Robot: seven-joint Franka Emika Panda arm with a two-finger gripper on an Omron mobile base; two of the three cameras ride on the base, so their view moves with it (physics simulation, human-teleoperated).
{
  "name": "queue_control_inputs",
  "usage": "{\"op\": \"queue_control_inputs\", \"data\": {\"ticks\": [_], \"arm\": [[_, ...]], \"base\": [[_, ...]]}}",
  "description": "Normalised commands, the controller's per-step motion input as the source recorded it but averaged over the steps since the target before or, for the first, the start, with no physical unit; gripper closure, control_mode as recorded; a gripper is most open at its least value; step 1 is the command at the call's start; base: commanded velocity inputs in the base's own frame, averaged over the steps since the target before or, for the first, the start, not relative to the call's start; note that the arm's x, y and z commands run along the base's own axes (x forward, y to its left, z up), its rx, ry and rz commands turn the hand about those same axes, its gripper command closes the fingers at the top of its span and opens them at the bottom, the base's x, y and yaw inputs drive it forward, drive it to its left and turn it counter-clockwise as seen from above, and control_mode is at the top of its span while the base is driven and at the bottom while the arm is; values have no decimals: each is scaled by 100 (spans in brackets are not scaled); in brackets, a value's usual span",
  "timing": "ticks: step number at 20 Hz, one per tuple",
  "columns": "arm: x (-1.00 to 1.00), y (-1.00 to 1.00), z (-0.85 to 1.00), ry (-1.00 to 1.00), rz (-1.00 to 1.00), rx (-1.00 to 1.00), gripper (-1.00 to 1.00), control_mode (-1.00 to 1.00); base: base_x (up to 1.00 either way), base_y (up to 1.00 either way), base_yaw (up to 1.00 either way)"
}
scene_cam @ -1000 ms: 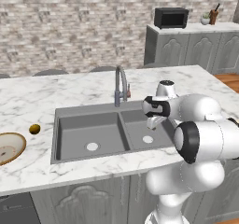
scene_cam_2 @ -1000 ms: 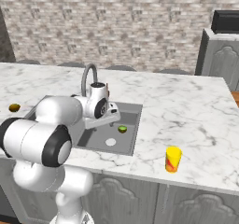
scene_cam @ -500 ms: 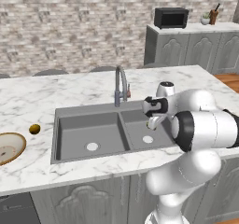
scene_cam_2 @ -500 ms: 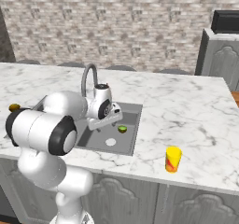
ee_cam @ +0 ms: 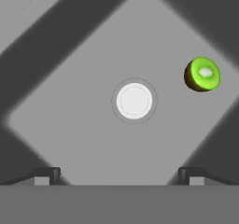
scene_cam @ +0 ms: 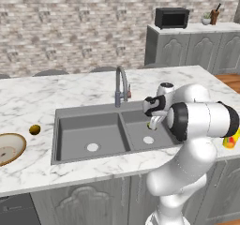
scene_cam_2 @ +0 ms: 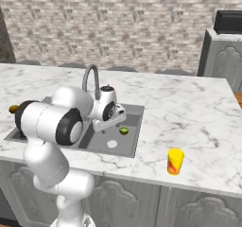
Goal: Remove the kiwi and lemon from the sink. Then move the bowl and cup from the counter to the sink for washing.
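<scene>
Writing that can be read is showing nowhere; the cup [scene_cam_2: 175,161] is carrying only a red-orange mark on its yellow side, too small to make out as letters. It is standing upright on the white marble table [scene_cam_2: 198,122], near the front edge and well apart from the sink [scene_cam_2: 133,142], with bare marble lying all around it. The hand [ee_cam: 119,174] is hanging over the right basin with its fingers spread wide and nothing between them; in the hand view the two dark fingertips [ee_cam: 46,174] are framing the pale round drain [ee_cam: 134,101]. The kiwi [ee_cam: 202,74], a cut half showing its green face, is lying on the basin floor off to one side of the drain, close to a basin wall but not touching it as far as can be seen, and outside the gap between the fingers. The basin floor around the drain is lying open. The faucet [scene_cam: 121,84] is rising at the sink's back rim, just behind the hand. Far to the left, the bowl [scene_cam: 8,147] is sitting at the table's end, partly cut by the picture edge, with a small golden-brown fruit [scene_cam: 34,129] beside it, between the bowl and the sink's left rim.
</scene>
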Motion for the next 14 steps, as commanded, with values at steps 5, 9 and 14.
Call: {"op": "queue_control_inputs", "data": {"ticks": [5,9,14], "arm": [[22,-5,-14,0,4,0,-100,-100],[24,-5,-11,2,3,0,-100,-100],[22,-6,-12,1,2,0,-100,-100]], "base": [[0,0,0],[0,0,0],[0,0,0]]}}
